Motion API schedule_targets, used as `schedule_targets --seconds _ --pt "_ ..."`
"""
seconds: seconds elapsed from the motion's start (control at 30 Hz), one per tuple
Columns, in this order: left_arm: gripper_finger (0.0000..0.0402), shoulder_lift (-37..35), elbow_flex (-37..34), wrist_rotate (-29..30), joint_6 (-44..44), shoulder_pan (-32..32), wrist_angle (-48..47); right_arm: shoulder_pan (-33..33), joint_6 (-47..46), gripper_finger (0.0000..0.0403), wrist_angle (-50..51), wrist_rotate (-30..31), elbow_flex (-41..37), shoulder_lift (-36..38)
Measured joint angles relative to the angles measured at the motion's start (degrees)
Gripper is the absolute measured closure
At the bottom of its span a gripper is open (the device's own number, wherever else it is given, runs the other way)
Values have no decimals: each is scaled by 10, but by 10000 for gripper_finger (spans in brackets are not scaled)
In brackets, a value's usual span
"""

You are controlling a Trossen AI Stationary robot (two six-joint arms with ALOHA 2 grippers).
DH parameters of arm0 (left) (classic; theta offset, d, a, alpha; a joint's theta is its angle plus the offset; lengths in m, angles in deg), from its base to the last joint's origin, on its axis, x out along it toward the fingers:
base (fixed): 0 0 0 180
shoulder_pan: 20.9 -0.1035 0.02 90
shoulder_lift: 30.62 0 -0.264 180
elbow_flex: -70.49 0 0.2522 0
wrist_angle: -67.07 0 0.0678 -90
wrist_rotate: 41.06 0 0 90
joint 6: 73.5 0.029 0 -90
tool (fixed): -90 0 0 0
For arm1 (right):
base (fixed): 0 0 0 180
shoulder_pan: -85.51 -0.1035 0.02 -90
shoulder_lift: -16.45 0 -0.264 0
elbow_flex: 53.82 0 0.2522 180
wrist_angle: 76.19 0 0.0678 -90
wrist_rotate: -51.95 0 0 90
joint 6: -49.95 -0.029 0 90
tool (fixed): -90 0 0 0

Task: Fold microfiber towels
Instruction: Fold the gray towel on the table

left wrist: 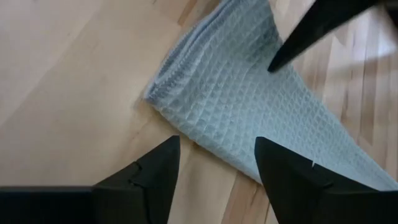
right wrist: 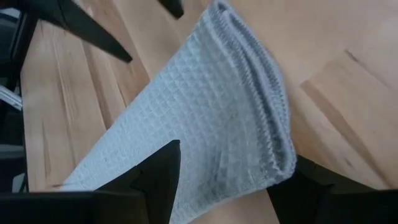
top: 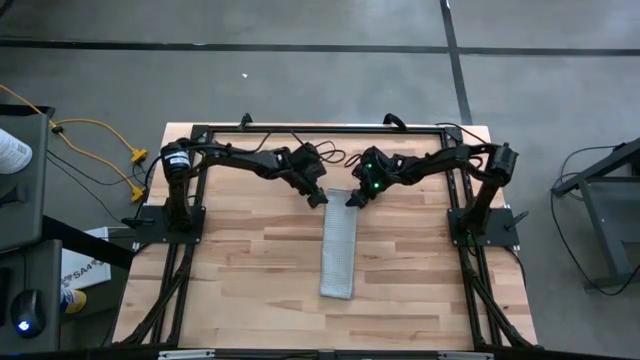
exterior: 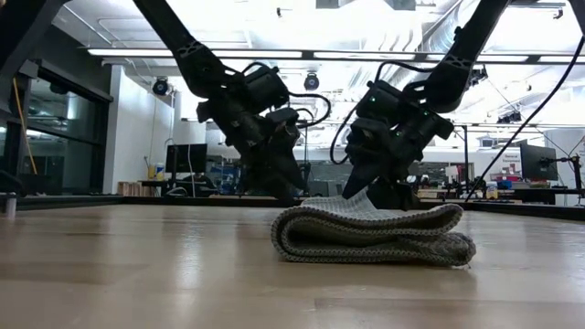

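The light grey microfiber towel (top: pixel 338 250) lies on the wooden table as a long narrow strip of several layers, running from the far middle toward the near edge. Its near end (exterior: pixel 366 233) shows as a rounded stack of layers. My left gripper (top: pixel 320 198) is open just left of the towel's far end, and the strip's side edge (left wrist: pixel 205 140) passes between its fingers. My right gripper (top: pixel 353 198) is open at the far end's right side, with that end (right wrist: pixel 249 143) between its fingers. My right gripper's open fingers stand on either side of the towel's far end (right wrist: pixel 273 155), slanting down from the far right. Whether they touch the cloth I cannot tell. My left gripper's open fingers slant down from the far left over the strip's side edge, and I cannot tell whether they touch it.
A black frame (top: pixel 320 128) runs along the table's far edge, and each arm's base stands at one side. Bare wood (top: pixel 250 270) lies left, right and near of the strip. My left arm's dark fingers (right wrist: pixel 81 25) show beyond the towel in the right wrist view.
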Motion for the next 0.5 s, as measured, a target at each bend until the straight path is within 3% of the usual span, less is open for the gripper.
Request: schedule_targets --seconds 0.5 --pt "183 0 2 -33 0 -29 -2 -11 11 210 -4 9 0 0"
